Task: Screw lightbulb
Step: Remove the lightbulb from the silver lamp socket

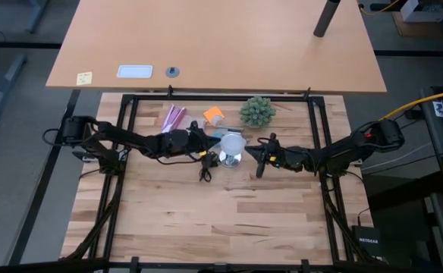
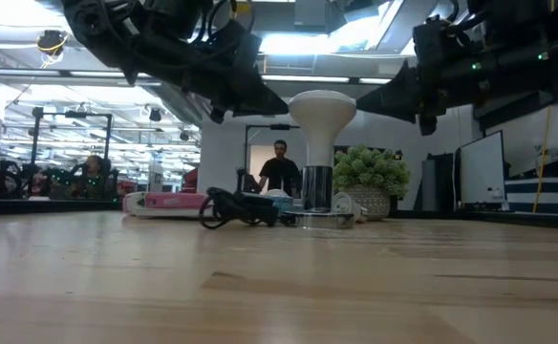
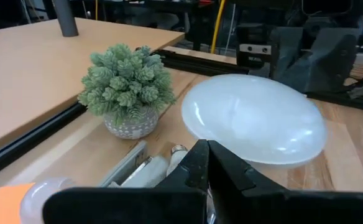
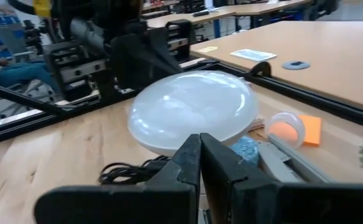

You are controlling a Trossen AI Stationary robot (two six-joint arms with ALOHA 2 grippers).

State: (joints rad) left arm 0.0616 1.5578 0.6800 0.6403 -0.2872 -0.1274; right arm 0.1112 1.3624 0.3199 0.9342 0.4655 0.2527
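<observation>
Now the left gripper hangs just left of the bulb, its fingers pressed together on nothing, probably backed off or waiting. The bulb stands upright in the silver socket mid-table, so it looks seated, though how tightly I cannot tell. On its right the right gripper hovers close, clenched and empty too. The cord lies left of the socket, the plant behind; the near table offers room to retreat.
</observation>
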